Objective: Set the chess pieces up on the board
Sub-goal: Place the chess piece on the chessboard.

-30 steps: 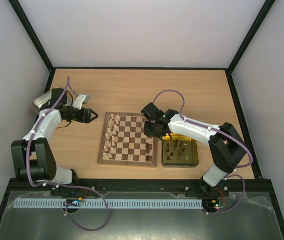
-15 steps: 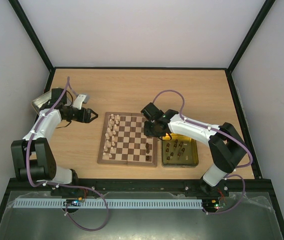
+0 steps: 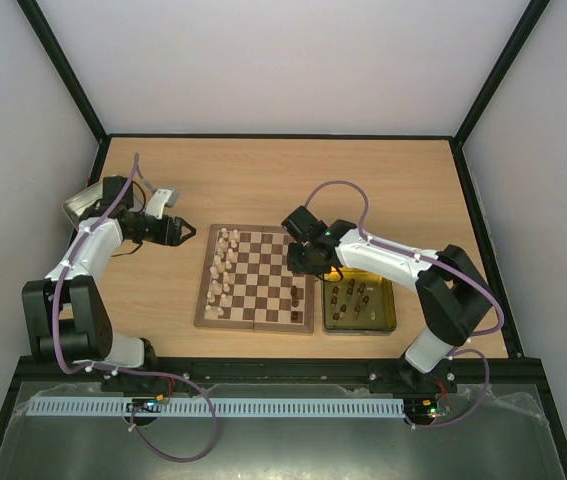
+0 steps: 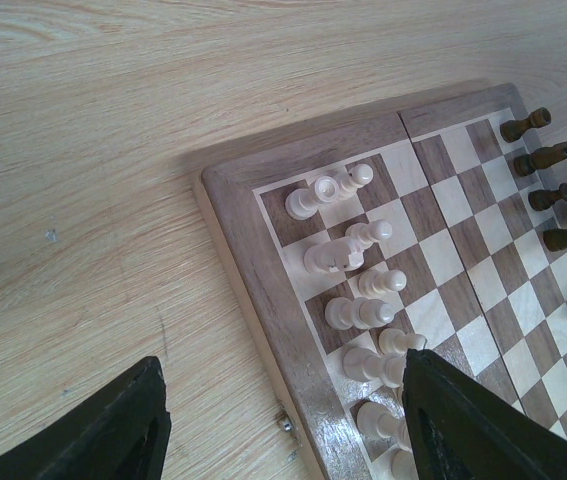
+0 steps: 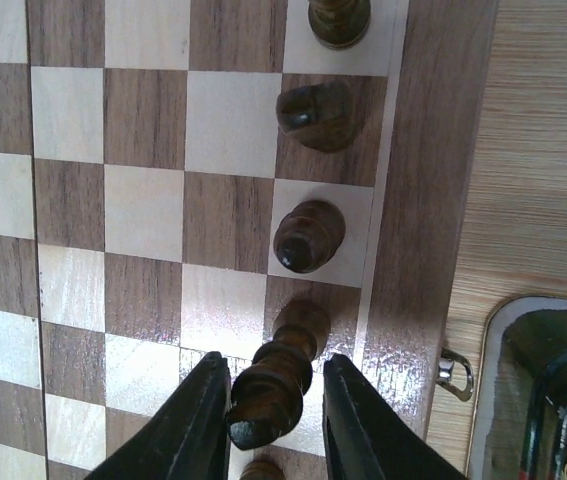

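**A:** Why were the right fingers (image 5: pixel 198 420) so low over the board (image 5: pixel 413 150)?

**B:** They stood on either side of a dark chessman (image 5: pixel 268 390). It was tilted, with its foot on the edge file nearest the yellow tin (image 3: pixel 391 312). Six dark men (image 5: pixel 308 235) already stood along that file, so I judged this one was joining the row.

**A:** Was it clamped?

**B:** I could not tell. The fingers were close around it and one seemed to touch it, but a sliver of gap seemed to show at the other.

**A:** And the left fingers (image 4: pixel 113 430)?

**B:** They were spread wide with nothing between them, over the bare tabletop (image 3: pixel 283 180) just off the board's cream side. I took that arm as parked, since the cream men (image 3: pixel 221 270) were ranked in two files there.

**A:** What was hidden?

**B:** From above, the right wrist covered the board's far right corner, so the chessman did not show there. The right wrist view cut the yellow tin off at the frame's corner. The dark men in the tin (image 3: pixel 353 295) were too small to name. The silver tin (image 3: pixel 73 205) sat half behind the left arm. One left finger also blocked the near end of the cream files.
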Controlling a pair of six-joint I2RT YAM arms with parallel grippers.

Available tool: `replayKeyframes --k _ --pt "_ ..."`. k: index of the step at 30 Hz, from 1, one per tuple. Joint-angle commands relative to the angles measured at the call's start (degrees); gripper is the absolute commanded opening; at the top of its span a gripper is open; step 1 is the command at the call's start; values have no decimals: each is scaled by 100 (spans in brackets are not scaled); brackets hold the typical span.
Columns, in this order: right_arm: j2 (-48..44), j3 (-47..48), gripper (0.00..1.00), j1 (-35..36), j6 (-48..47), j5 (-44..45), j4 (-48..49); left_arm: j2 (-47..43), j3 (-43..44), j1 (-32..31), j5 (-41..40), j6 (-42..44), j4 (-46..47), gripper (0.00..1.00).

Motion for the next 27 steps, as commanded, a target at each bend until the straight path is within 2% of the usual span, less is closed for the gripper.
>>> replayKeyframes --k 1,9,16,20,27 --pt "4 -30 26 50 -10 65 -31 31 -54 -19 76 11 -16 65" --pt "-48 -46 34 44 2 62 3 64 -64 -19 66 24 -8 65" --pt "-174 14 36 46 -6 174 -77 67 -66 -28 55 19 -1 65" --pt "-416 34 43 42 -7 161 -63 71 -71 -28 44 19 10 65" --pt "-1063 77 44 -27 111 522 -610 79 -69 -28 23 19 3 65"
